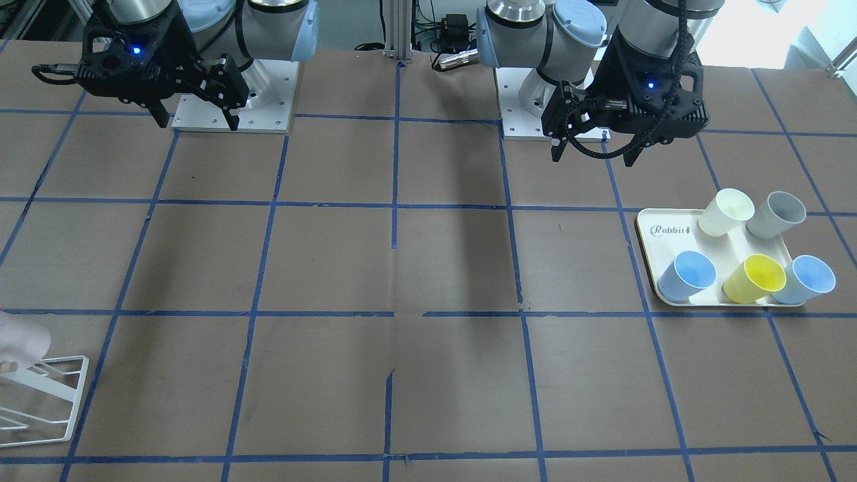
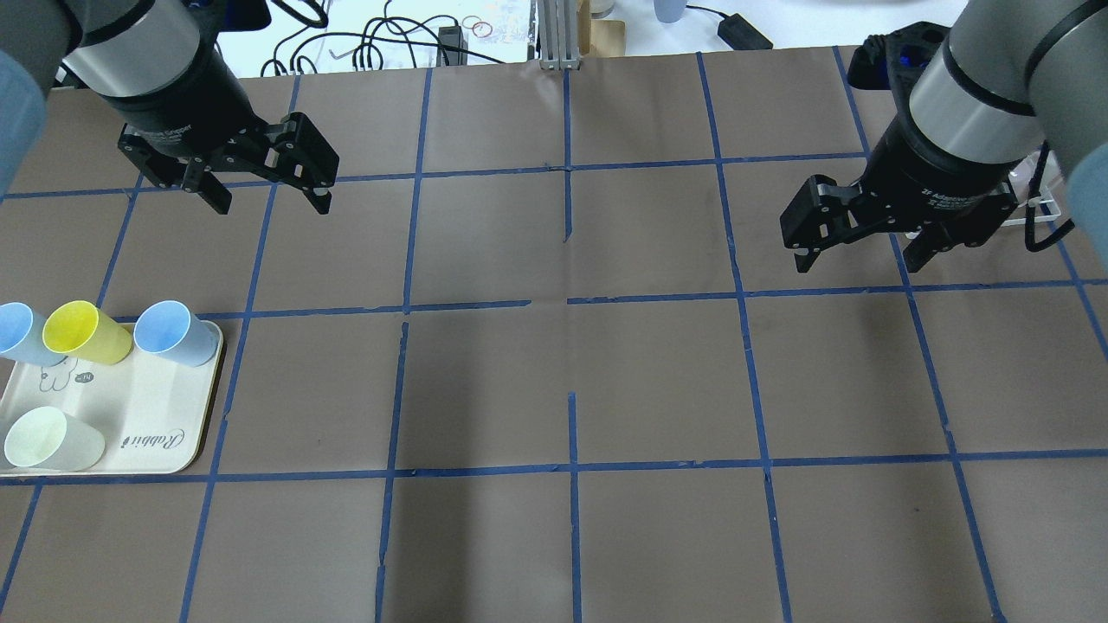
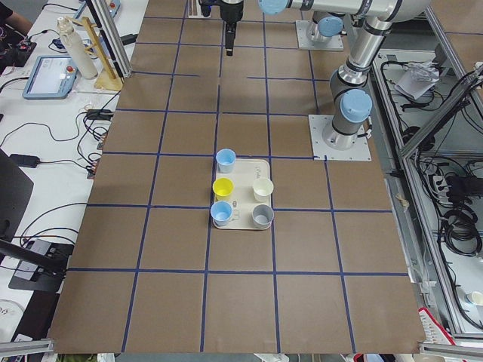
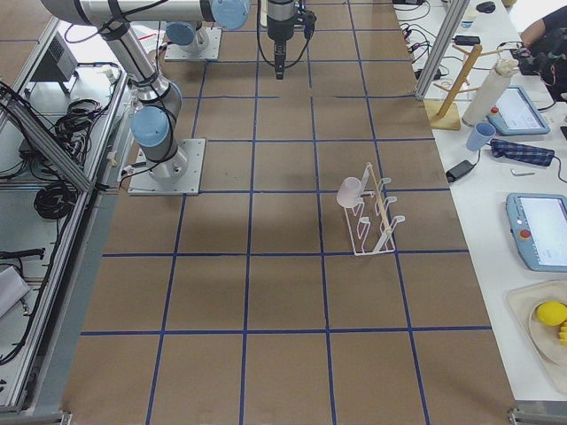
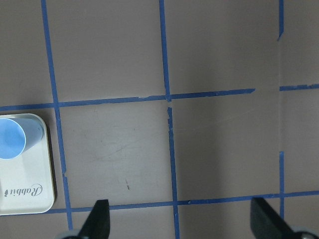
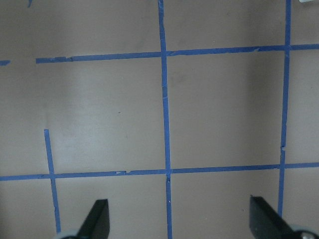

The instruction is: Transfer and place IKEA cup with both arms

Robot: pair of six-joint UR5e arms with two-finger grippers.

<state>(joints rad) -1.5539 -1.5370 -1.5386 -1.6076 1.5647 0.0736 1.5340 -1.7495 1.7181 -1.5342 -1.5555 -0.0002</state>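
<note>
- Starting nearest the operators' side: the IKEA cup (image 1: 23,341), pale pink, hangs tipped on its side on a white wire rack (image 4: 378,217), far over on the robot's right. Neither gripper touches it.
- Progress, as a judgement: w/ the pink cup on the rack and both arms hanging free, either the transfer is finished or the cup has yet to be fetched. The pics can't settle which.
- Next back, on the robot's left: a cream tray (image 1: 669,242) w/ five cups. These are a cream-white cup (image 1: 725,211), a grey cup (image 1: 775,214), a yellow cup (image 1: 754,278) and two blue cups (image 1: 688,276). One corner spot, by the printed word, is bare.
- Btwn rack and tray: a wide stretch of brown table (image 1: 428,268) w/ blue tape grid. It gives plenty of room for a mid-table hand-over.
- Edges: the rack sits near the operators' edge and is cut off by the front view's border. Cups crowd the tray, so a reach there has little side room.
- Farthest back, near the arm bases: the left gripper (image 1: 594,157) hovers above the table, jaws spread wide, nothing in them. It is nearer the tray but well apart from it.
- Right gripper (image 1: 198,124): also raised, jaws wide, nothing held, well apart from the rack.
</note>
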